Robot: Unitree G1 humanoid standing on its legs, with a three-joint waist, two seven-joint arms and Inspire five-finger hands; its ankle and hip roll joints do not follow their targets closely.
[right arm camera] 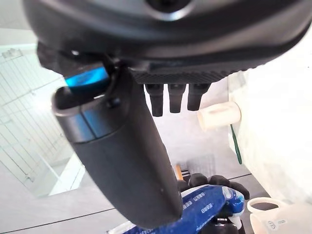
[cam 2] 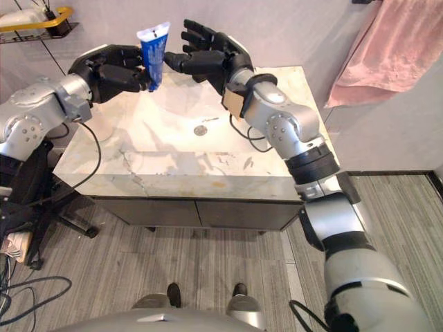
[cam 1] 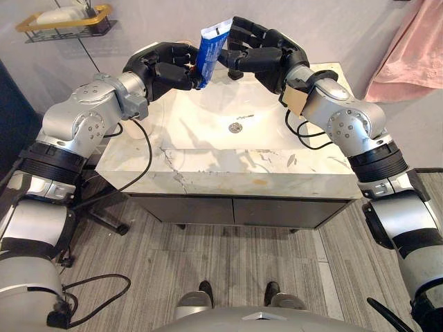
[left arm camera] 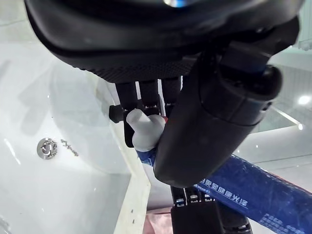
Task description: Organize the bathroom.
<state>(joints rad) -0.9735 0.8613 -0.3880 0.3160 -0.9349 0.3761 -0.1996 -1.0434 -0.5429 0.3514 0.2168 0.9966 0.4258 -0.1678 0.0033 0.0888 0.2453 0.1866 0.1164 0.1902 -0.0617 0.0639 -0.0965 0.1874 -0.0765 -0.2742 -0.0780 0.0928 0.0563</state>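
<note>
A blue toothpaste tube (cam 1: 212, 50) with a white cap (left arm camera: 145, 130) stands nearly upright in the air over the back edge of the sink, cap end down. My left hand (cam 1: 165, 67) is shut on its lower end, with fingers and thumb curled round the cap and tube body (left arm camera: 253, 187). My right hand (cam 1: 261, 50) is open just right of the tube, fingers spread behind its crimped top and thumb pointing at it. From the right wrist, the tube (right arm camera: 200, 207) sits past my straight fingers (right arm camera: 176, 93), held by the left hand.
A white marble vanity (cam 1: 228, 166) holds a shallow basin with a drain (cam 1: 236, 127). On the counter's left side stands a white cup (cam 2: 102, 126). A yellow wall rack (cam 1: 66, 19) hangs at the upper left. A pink towel (cam 1: 414, 55) hangs on the right.
</note>
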